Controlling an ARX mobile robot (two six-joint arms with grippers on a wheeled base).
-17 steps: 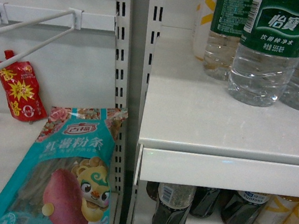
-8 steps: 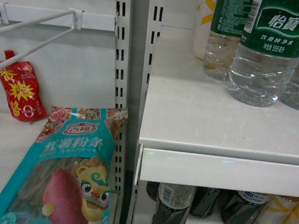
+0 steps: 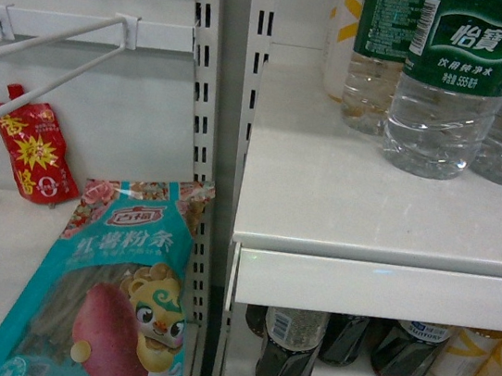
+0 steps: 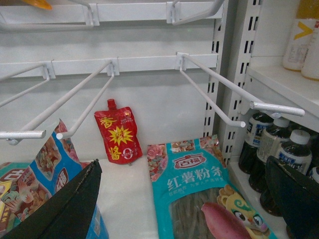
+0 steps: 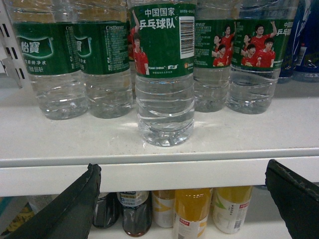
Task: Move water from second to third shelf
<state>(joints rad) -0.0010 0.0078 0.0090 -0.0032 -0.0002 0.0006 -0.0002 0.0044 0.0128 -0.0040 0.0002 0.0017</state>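
Several clear ribbed bottles of water with green labels stand on a white shelf. One water bottle stands in front of the row, directly ahead of my right gripper. That gripper is open and empty, its dark fingers below the shelf's front lip and short of the bottle. In the head view the water shows at the top right on the same shelf; neither gripper appears there. My left gripper hangs open and empty in the bay to the left, above food packets.
Dark tea bottles and yellow drink bottles fill the shelf below. A slotted upright divides the bays. In the left bay are white peg hooks, a red sauce pouch and a teal noodle packet.
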